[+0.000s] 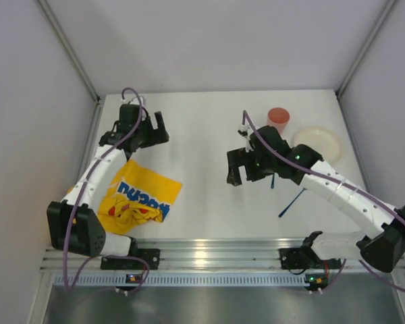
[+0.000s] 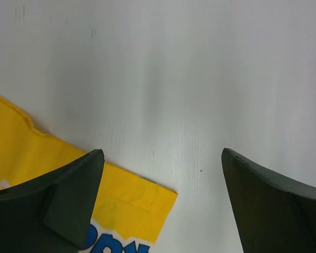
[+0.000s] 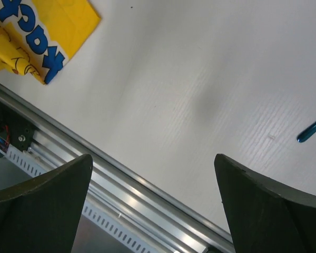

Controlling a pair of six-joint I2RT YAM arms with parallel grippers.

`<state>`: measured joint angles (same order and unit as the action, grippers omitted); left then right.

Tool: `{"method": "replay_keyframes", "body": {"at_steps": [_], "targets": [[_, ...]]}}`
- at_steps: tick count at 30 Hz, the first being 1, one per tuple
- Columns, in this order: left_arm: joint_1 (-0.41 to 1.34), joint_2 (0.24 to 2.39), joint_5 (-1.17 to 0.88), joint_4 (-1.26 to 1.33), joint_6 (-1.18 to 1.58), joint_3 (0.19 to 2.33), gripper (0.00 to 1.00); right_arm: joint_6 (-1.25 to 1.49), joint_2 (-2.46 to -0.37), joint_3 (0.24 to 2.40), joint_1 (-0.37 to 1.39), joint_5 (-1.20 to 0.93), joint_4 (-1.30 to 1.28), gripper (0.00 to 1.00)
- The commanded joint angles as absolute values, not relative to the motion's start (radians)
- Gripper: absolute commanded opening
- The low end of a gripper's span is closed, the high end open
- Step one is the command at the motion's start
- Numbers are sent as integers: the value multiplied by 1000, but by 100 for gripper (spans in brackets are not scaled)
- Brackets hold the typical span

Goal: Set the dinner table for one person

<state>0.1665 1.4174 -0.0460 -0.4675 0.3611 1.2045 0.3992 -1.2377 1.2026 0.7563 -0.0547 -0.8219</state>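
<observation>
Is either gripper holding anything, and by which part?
Nothing is held. The left gripper and right gripper both hang open above the dinner table, fingers empty.

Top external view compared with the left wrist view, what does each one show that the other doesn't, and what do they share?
Only the top external view shows the pink cup, the cream plate, a blue utensil and the right end effector, open over the table. Only the left wrist view shows, close up, the stitched hem at the corner of the yellow mat. Both show the mat, the white table and the left end effector, open and empty.
</observation>
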Motion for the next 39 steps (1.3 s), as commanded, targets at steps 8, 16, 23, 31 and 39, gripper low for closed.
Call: {"method": "replay_keyframes", "body": {"at_steps": [8,16,23,31,39], "targets": [[67,1115,-40,-647,603,959,94,385,-1379,1305,759,-227,-670,100],[69,953,144,-787,629,867,94,393,-1742,1555,759,-411,-663,100],[69,830,152,-845,644,888,93,403,-2034,1745,778,-489,-652,100],[69,764,156,-946,644,922,91,434,-2224,1853,817,-515,-608,100],[69,690,170,-1017,638,916,90,491,-2318,1853,905,-534,-523,100]]}}
